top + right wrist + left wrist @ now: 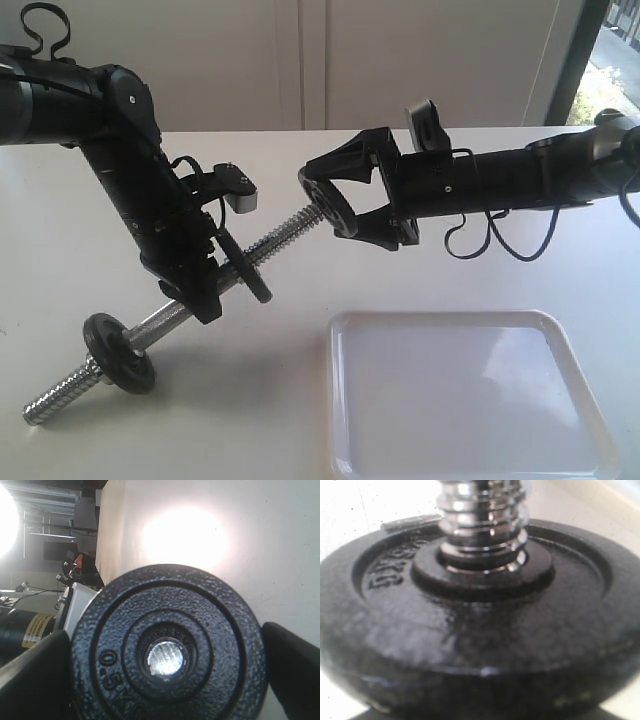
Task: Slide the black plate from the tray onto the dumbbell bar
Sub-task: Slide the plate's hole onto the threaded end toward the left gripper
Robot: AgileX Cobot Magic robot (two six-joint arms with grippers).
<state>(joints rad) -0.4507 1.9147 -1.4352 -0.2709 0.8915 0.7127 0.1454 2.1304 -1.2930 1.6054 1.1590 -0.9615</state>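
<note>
Left claw: clamped on dumbbell bar
Right claw: clamped on black plate
Bar end: at plate's hole, within right claw

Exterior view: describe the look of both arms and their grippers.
The left arm and right arm are matte black tubes with rounded joints. Thin black cables loop under the right arm. Each wrist bears a small camera block; the left one is silver-faced. The left gripper and right gripper have black angular fingers.
</note>
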